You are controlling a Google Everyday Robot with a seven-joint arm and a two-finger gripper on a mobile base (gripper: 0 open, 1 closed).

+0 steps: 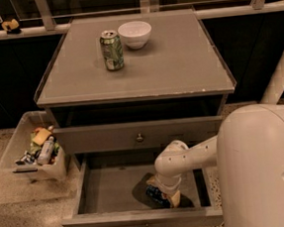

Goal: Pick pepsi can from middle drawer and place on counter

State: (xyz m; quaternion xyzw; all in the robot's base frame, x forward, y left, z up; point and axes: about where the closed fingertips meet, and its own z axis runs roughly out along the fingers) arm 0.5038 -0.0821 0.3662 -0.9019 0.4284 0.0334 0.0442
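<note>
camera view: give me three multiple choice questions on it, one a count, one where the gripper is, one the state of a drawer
1. How many things stand on the counter?
A. one
B. two
C. four

2. Where is the gripper?
A. raised above the counter
B. low inside the middle drawer
C. out of view

3. The middle drawer is
A. pulled open
B. pushed shut
C. taken out and set on the floor

Answers:
1 B: only a green can and a white bowl stand there.
2 B: the arm reaches down into the drawer, with the gripper at the pepsi can.
3 A: its grey floor shows in front of the cabinet.
</note>
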